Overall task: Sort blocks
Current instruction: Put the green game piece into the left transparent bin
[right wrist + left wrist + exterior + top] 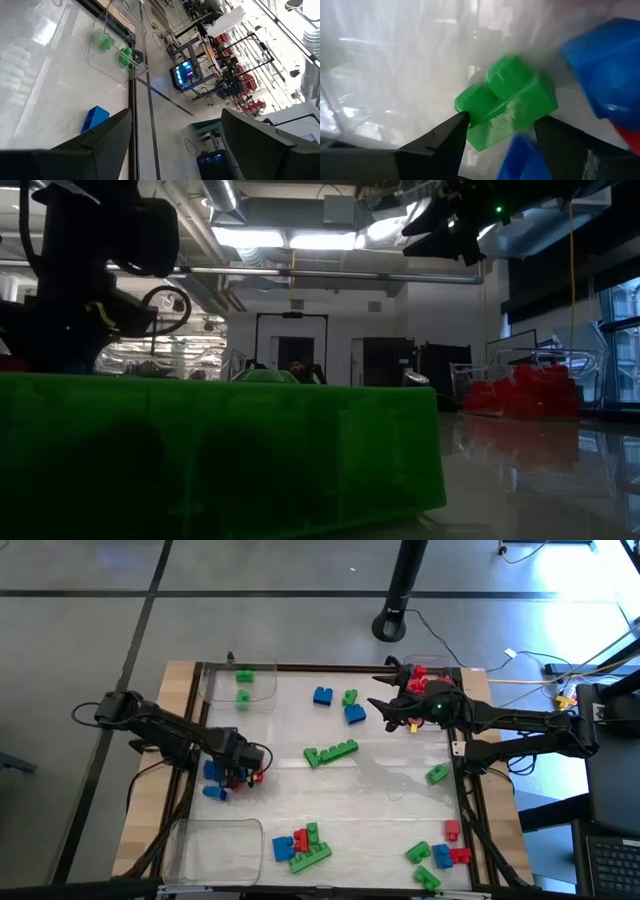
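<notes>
High view notes, going left to right. My left gripper (243, 768) low at table's left edge over blue/red blocks (214, 780). Its wrist view shows green block (506, 101) between spread fingers, not clamped, so I reckon I'm lining up grab. Green long piece (331, 752) mid-table. Right gripper (397, 712) hangs high near red tray (424, 679), fingers apart, empty, probably just parked. Clear tray (243, 683) far left corner holds greens.

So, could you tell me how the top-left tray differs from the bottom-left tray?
The top-left tray holds two green blocks, while the bottom-left tray holds none. The top-left tray sits at the table's far edge, away from both grippers; the bottom-left tray sits at the near edge, just below the left gripper. Both are clear plastic.
</notes>
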Controlling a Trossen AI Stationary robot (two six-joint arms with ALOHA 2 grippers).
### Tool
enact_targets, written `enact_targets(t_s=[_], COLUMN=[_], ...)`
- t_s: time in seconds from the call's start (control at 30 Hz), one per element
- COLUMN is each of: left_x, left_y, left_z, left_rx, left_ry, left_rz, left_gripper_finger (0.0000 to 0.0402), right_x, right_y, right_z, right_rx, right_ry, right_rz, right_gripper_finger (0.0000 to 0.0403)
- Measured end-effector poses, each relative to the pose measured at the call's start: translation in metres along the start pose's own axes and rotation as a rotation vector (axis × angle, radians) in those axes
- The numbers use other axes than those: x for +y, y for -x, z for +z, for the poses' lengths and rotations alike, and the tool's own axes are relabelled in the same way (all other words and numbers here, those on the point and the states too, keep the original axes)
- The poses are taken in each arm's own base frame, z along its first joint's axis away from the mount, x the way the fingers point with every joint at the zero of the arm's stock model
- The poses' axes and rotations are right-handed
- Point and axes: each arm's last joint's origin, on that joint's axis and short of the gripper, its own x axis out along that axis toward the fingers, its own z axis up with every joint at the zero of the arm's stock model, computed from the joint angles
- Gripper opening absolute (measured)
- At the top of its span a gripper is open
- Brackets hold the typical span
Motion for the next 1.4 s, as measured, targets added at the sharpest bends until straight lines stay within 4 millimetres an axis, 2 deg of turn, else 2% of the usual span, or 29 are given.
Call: enact_targets(t_s=[0.33,0.57,0.87,1.17,1.3,1.4], left_x=[-0.001,-0.001,0.007,0.012,0.014,0.016], left_y=[-0.002,-0.001,-0.003,-0.002,0.0,0.01], left_z=[0.003,0.013,0.015,0.016,0.015,0.016], left_rx=[-0.019,-0.107,-0.099,-0.096,-0.066,-0.052], left_ry=[0.016,0.088,0.13,0.131,0.137,0.134], left_rz=[-0.018,-0.054,-0.063,-0.056,-0.05,-0.045], left_gripper_finger=[0.0218,0.0163,0.0115,0.0037,0.0023,0.0022], right_x=[0.0,0.0,0.0,0.0,0.0,0.0], right_y=[0.0,0.0,0.0,0.0,0.0,0.0], right_z=[0.0,0.0,0.0,0.0,0.0,0.0], right_rx=[0.0,0.0,0.0,0.0,0.0,0.0], right_ry=[0.0,0.0,0.0,0.0,0.0,0.0], right_rz=[0.0,0.0,0.0,0.0,0.0,0.0], right_gripper_finger=[0.0309,0.0309,0.0309,0.0309,0.0309,0.0309])
